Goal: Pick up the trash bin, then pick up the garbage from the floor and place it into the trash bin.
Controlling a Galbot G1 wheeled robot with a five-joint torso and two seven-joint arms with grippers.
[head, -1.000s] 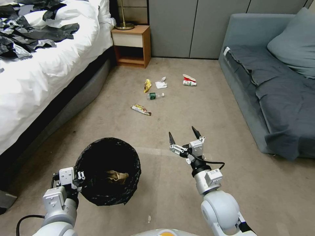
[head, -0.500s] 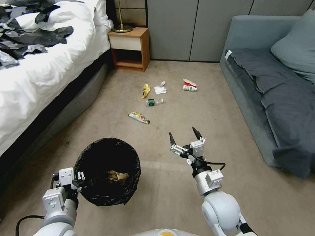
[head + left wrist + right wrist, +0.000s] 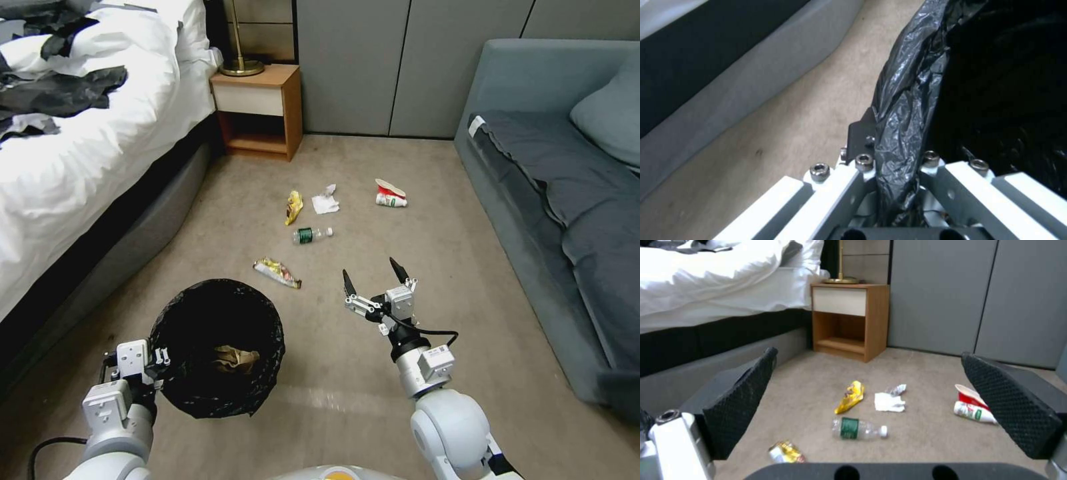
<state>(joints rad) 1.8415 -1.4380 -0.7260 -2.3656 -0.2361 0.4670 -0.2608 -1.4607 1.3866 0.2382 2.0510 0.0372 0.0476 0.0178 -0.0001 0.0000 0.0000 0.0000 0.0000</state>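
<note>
Low on the left, the left gripper [image 3: 160, 363] was clamped on the bag-covered rim of the trash bin [image 3: 217, 347], holding it above the carpet [image 3: 373, 400]; crumpled tan paper [image 3: 233, 359] lay inside. The right gripper [image 3: 371, 277] hovered beside it with fingers spread wide apart, gripping nothing. Ahead on the floor lay a snack wrapper [image 3: 277, 272], a green-labelled bottle [image 3: 311, 235], a yellow wrapper [image 3: 293, 206], a white tissue [image 3: 325, 202] and a squashed red-and-white cup [image 3: 390, 193], between the bed [image 3: 80, 173] and the sofa [image 3: 567, 200].

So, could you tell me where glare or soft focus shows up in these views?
Head view: crisp, white bed bright. Left wrist view: sheen on the trash bin liner, left gripper links soft. Right wrist view: right gripper pads blurred.
</note>
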